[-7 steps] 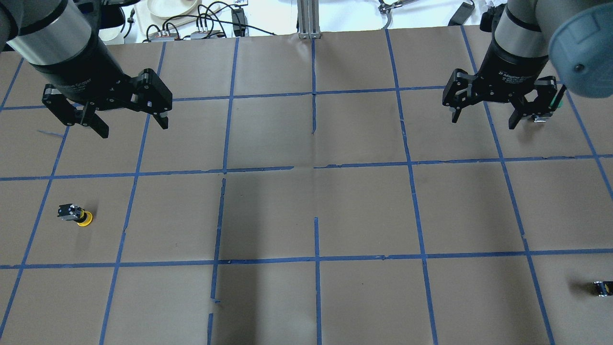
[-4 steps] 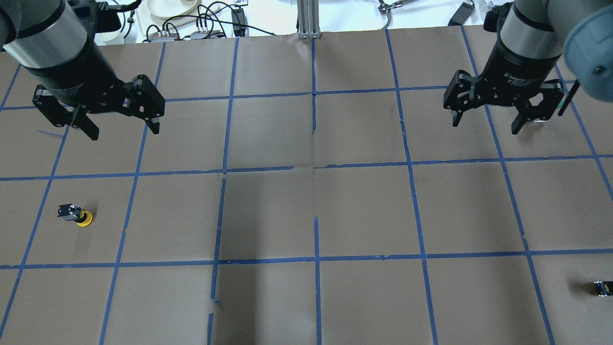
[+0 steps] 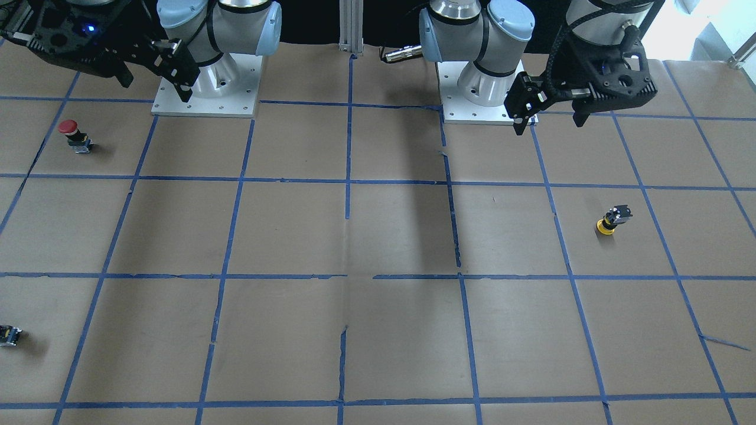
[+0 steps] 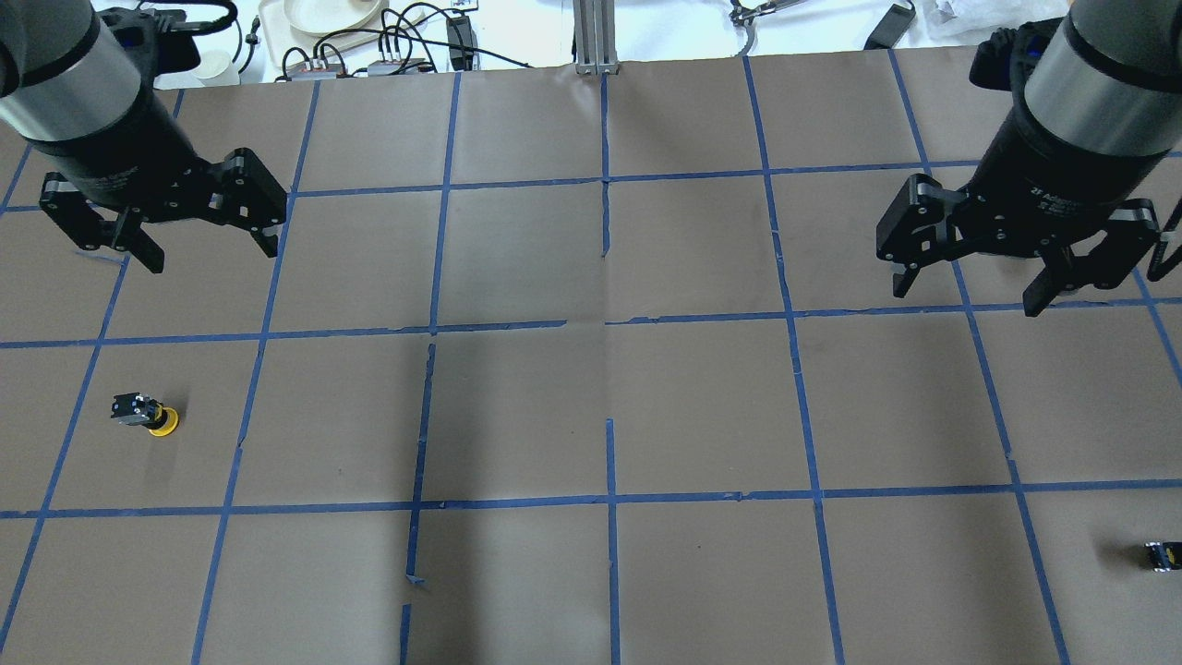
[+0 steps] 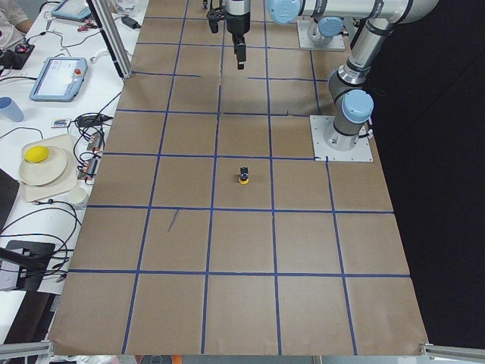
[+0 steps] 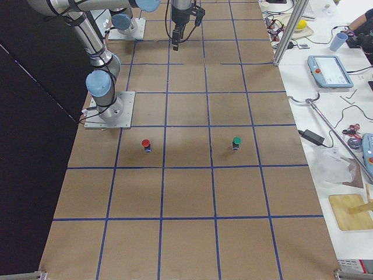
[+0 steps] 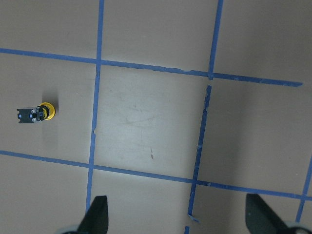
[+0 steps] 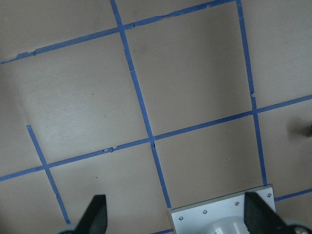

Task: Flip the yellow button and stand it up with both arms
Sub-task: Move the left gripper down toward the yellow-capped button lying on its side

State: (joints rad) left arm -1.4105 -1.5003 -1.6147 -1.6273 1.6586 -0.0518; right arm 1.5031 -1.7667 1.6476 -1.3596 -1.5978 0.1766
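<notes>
From across the table, my left gripper [image 3: 549,125] hangs above the paper near my base. Its jaws are spread wide with nothing between them. The yellow button [image 3: 611,219] sits one taped square further out, well apart from the gripper. Its cap is low and its dark body is raised, so it looks to be resting cap-down, though I can't rule out a tilt. My right gripper [image 3: 155,85] is at the other end, equally wide and empty, with a red button [image 3: 69,131] near it.

From over my shoulders, both grippers hover wide open and empty along the far row of squares. The yellow button is alone on the left side, nearer my base than the left gripper. A small dark part [image 4: 1162,554] lies at the right edge.

The view from my left end shows the button with its yellow below and black above. The view from my right end doesn't show it.

My left wrist camera has the button in its left half, untouched, with my two fingertips [image 7: 97,214] far apart at the bottom. My right wrist camera shows only paper, tape, a base plate [image 8: 222,217] and a bit of a dark part at the right edge.

I judge that nothing is done yet. The grasp, the hand-over, the turn and the setting upright all remain.
</notes>
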